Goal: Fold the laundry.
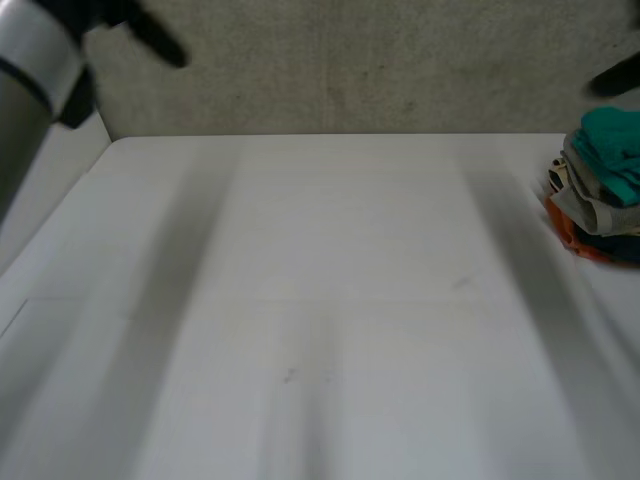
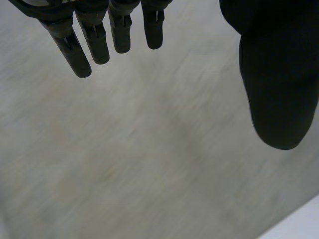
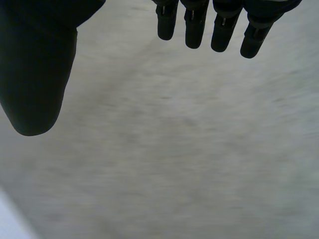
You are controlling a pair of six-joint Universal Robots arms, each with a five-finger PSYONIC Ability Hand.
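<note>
A stack of folded laundry (image 1: 598,195) sits at the right edge of the white table (image 1: 320,300), with a teal piece (image 1: 612,150) on top and an orange one (image 1: 572,236) at the bottom. My left hand (image 1: 152,38) is raised beyond the table's far left corner; in its wrist view the left hand (image 2: 94,42) has straight fingers and its thumb spread wide, holding nothing. My right hand (image 1: 612,78) hovers above and behind the stack. In the right wrist view, the right hand (image 3: 37,74) is equally spread and empty.
A grey speckled surface (image 1: 360,70) lies behind the table's far edge, and both wrist views look onto it. The left arm's grey joint (image 1: 30,70) stands at the far left. A strip of the table's edge (image 2: 299,224) lies under the left hand.
</note>
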